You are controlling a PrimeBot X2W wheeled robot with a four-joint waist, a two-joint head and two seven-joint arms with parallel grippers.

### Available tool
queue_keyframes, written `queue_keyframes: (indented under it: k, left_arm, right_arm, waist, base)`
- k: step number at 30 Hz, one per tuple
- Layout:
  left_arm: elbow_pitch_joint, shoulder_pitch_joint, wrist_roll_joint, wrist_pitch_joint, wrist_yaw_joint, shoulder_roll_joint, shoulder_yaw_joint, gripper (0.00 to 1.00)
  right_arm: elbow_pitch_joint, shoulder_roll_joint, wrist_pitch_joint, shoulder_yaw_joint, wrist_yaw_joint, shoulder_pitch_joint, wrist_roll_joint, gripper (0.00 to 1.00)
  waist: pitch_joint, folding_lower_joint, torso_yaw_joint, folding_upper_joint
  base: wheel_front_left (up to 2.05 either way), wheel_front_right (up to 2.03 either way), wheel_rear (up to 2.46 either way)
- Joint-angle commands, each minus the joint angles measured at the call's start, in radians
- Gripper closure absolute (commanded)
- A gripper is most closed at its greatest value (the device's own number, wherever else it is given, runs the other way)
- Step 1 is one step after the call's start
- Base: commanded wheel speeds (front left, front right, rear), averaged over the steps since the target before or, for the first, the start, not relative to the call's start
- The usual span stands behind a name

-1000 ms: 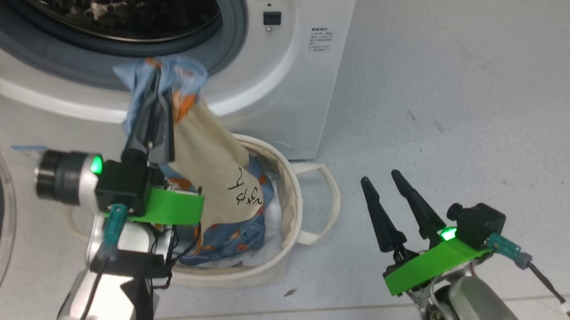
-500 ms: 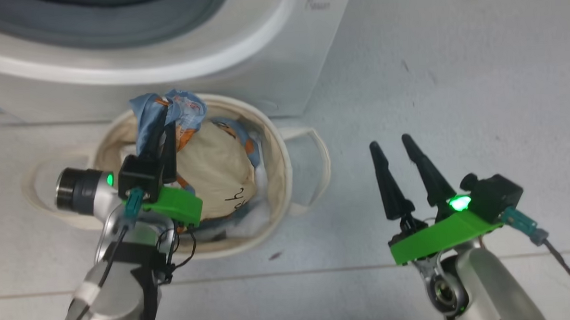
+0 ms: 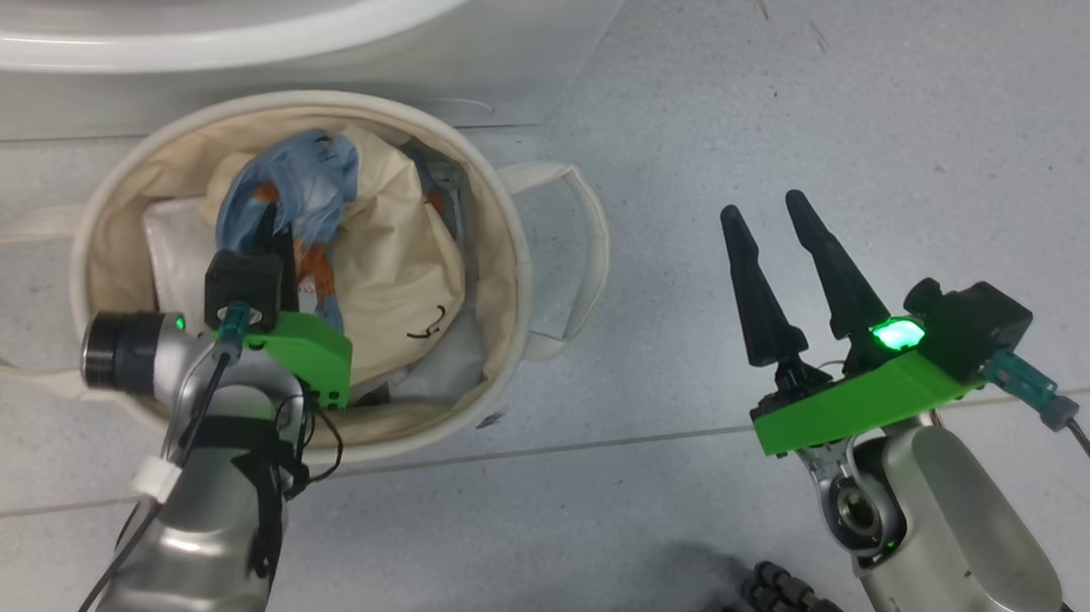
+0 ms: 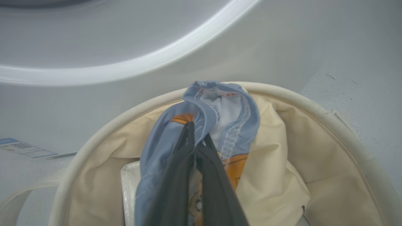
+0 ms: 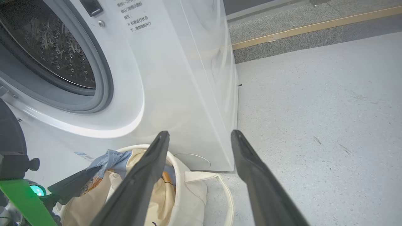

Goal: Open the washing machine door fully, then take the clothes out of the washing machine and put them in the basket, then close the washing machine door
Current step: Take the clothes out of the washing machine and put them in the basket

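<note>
The round off-white basket (image 3: 518, 280) stands on the floor against the washing machine (image 5: 188, 78). My left gripper (image 3: 274, 217) is down inside the basket and shut on the clothes: its fingers (image 4: 188, 147) pinch the blue trim (image 4: 220, 103) of the cream garment (image 3: 396, 257), which is bunched in the basket. The right gripper (image 3: 762, 209) hovers open and holds nothing over the floor to the right of the basket. In the right wrist view the drum opening (image 5: 47, 47) is uncovered, and a dark curve (image 5: 9, 131) at the left edge looks like the door's black rim.
A flat white folded sheet (image 3: 174, 249) lies in the basket's left side. The basket's loop handles (image 3: 588, 240) stick out on both sides. Bare grey floor (image 3: 867, 99) spreads to the right. A raised kerb with a yellow strip (image 5: 314, 26) runs behind the machine.
The head camera has tilted downward, so the machine slid up out of view. My left gripper lowered the cream garment from the drum's mouth into the basket. The right gripper stayed open.
</note>
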Motion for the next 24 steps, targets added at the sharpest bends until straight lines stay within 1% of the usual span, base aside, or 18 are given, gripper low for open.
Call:
queue_keyframes:
  k: [1,5,6,7,12,17,20,24]
  left_arm:
    - [0.005,-0.009,0.002,-0.005,0.012,0.025,0.030,1.00]
    - [0.044,-0.017,-0.001,-0.005,0.020,0.028,0.038,1.00]
    - [0.046,-0.018,0.000,-0.005,0.022,0.028,0.038,0.85]
    - [0.043,-0.019,0.003,-0.005,0.026,0.027,0.037,0.00]
    - [0.062,-0.011,0.010,-0.005,0.041,0.021,0.031,0.00]
    - [0.032,0.020,0.017,-0.005,0.059,0.021,0.026,0.00]
    - [-0.020,0.046,0.021,-0.005,0.069,0.023,0.023,0.00]
    - [-0.150,0.104,0.015,-0.005,0.074,0.025,0.029,0.00]
  right_arm:
    - [-0.035,0.003,-0.012,0.012,0.001,0.004,0.004,0.00]
    - [-0.035,0.003,-0.012,0.009,0.001,0.003,0.008,0.00]
    - [-0.035,0.003,-0.012,0.009,0.001,0.003,0.009,0.00]
    - [-0.034,0.003,-0.012,0.008,0.001,0.003,0.008,0.00]
    - [-0.030,0.003,-0.012,0.015,0.001,0.006,0.004,0.00]
    - [-0.023,0.003,-0.012,0.022,0.001,0.018,0.002,0.00]
    - [-0.016,0.003,-0.012,0.027,0.001,0.029,0.000,0.00]
    - [-0.010,0.003,-0.012,0.037,0.001,0.046,0.005,0.00]
  waist:
    - [0.017,0.0000,-0.013,0.0000]
    - [0.022,0.0000,-0.015,0.0000]
    - [0.021,0.0000,-0.014,0.0000]
    - [0.019,0.0000,-0.010,0.0000]
    - [-0.011,0.0000,0.010,0.0000]
    - [-0.067,0.0000,0.032,0.0000]
    - [-0.110,0.0000,0.047,0.0000]
    - [-0.177,0.0000,0.061,0.0000]
  base:
    - [0.00,0.00,0.00]
    - [0.00,0.00,0.00]
    - [0.00,0.00,0.00]
    - [0.00,0.00,0.00]
    - [0.00,0.00,0.00]
    - [0.00,0.00,0.00]
    - [0.00,0.00,0.00]
    - [0.00,0.00,0.00]
